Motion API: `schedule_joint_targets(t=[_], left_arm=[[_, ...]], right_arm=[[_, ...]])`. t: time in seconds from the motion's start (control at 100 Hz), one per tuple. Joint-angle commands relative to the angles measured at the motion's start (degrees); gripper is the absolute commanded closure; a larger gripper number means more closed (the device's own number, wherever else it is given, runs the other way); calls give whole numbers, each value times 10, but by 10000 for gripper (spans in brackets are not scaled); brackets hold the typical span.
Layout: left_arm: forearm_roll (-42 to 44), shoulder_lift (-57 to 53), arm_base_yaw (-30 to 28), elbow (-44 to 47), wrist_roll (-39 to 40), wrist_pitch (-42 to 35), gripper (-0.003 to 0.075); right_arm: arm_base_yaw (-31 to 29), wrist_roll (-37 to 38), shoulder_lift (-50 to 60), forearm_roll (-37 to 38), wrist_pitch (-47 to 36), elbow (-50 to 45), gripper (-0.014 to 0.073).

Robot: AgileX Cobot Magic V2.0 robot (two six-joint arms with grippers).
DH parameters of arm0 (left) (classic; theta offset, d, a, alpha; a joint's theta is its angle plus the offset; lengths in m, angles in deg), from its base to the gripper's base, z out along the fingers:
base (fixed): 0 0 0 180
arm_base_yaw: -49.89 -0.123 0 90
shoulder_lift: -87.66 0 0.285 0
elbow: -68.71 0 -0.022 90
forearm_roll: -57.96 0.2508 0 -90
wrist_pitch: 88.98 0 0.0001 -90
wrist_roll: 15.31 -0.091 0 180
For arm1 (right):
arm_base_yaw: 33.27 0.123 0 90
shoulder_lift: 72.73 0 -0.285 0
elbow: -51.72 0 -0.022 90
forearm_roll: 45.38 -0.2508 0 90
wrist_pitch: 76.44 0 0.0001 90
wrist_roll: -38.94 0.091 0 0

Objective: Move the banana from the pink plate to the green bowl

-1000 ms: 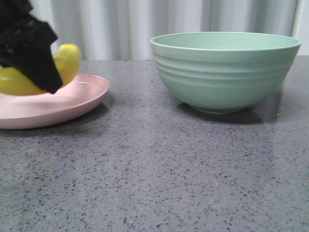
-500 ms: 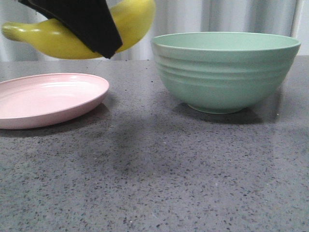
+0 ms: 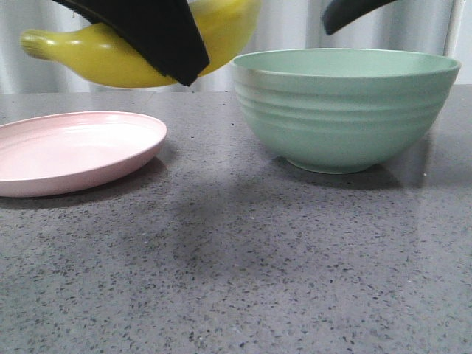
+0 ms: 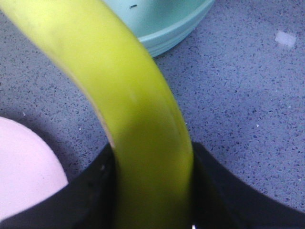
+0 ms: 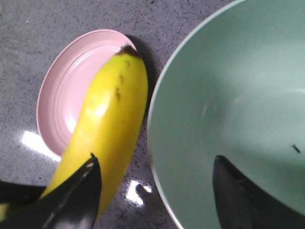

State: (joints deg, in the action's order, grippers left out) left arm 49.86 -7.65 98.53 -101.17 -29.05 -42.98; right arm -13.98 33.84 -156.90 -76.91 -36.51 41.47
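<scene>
The yellow banana hangs in the air above the gap between the pink plate and the green bowl. Its right end is close to the bowl's left rim. My left gripper is shut on the banana's middle; in the left wrist view the banana fills the space between the black fingers. The plate holds nothing. My right gripper is open and empty above the bowl's left rim, with the banana beside it.
The plate and bowl stand on a grey speckled countertop. A pale curtain hangs behind. One dark finger of the right gripper shows above the bowl in the front view.
The left gripper has lifted the banana off the pink plate and carried it up and right toward the bowl. A right gripper finger has come into the front view.
</scene>
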Motion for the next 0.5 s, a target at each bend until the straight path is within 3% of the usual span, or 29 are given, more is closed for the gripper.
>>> schedule_joint_targets(t=[0.0,0.49], left_arm=[[-8,-19,5,-19,0,-36,739],[-8,-18,5,-19,-1,-36,739]], right_arm=[[1,-6,-8,-36,-32,42,175],[45,-16,-94,-55,-42,110,175]])
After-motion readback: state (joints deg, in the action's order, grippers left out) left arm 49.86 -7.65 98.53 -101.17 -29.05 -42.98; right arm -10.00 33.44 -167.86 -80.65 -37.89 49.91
